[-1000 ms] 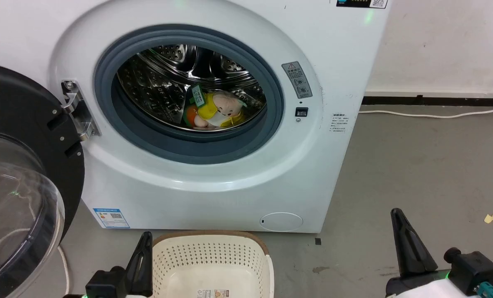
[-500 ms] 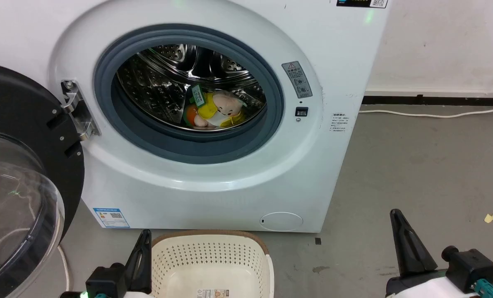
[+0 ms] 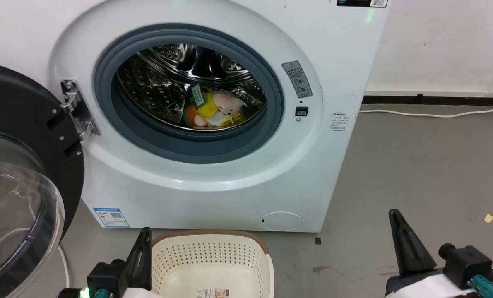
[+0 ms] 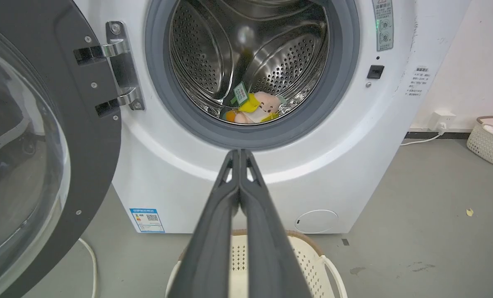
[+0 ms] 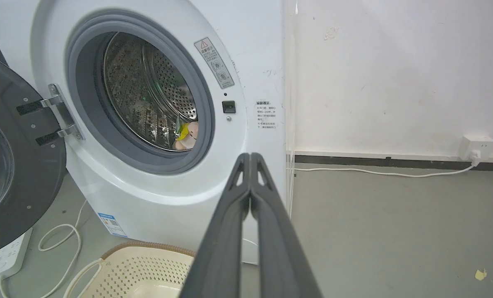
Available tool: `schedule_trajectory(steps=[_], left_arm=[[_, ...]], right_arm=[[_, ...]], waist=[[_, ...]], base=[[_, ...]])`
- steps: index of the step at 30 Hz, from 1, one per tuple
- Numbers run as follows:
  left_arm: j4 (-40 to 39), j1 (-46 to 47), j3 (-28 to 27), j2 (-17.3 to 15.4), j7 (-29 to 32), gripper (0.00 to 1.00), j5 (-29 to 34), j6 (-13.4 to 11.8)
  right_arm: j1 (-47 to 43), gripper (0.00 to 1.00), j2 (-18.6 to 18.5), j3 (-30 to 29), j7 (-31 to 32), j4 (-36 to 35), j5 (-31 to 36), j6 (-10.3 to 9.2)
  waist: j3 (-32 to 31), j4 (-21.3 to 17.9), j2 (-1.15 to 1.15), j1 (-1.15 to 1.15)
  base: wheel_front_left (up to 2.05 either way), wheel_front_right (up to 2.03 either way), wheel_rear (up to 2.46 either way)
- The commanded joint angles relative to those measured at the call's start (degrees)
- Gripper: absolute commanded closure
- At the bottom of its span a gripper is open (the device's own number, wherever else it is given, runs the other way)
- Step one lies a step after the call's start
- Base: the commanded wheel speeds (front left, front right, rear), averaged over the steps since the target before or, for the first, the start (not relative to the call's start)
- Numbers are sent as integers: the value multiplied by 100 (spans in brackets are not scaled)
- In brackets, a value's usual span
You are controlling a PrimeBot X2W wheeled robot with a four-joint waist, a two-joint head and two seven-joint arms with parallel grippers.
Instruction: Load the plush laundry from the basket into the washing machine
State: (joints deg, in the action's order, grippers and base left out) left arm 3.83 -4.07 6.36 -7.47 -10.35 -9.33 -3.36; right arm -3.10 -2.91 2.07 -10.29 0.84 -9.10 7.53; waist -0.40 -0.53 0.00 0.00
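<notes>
1. Plush laundry [image 3: 213,109] lies in the washing machine [image 3: 229,186] drum, long axis 9-to-3, clear of basket [image 3: 209,252].
2. Left jaws and right jaws both pressed together, holding nothing.
3. Plush sits at 12 from left jaws, about 10 from right; left arm looks nearer.

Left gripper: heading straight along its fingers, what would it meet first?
The left gripper would probably first meet the washing machine, on its white front just below the grey gasket; depth is unclear.

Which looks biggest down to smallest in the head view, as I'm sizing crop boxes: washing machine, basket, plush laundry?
1. washing machine
2. basket, cut off by the frame edge, nearer the camera
3. plush laundry
</notes>
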Motion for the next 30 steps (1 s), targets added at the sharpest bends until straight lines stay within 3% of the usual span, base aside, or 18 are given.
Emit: schedule_trajectory(steps=[1, 30], left_arm=[[-43, 90, -46, 40, 39, 100, 66, 23], [-155, 194, -240, 178, 366, 100, 351, 126]], right_arm=[[68, 100, 1, -19, 27, -22, 46, -1], [148, 100, 2, -81, 357, -43, 330, -2]], waist=[[1, 1, 0, 0], [14, 18, 0, 0]], base=[[0, 0, 0], [0, 0, 0]])
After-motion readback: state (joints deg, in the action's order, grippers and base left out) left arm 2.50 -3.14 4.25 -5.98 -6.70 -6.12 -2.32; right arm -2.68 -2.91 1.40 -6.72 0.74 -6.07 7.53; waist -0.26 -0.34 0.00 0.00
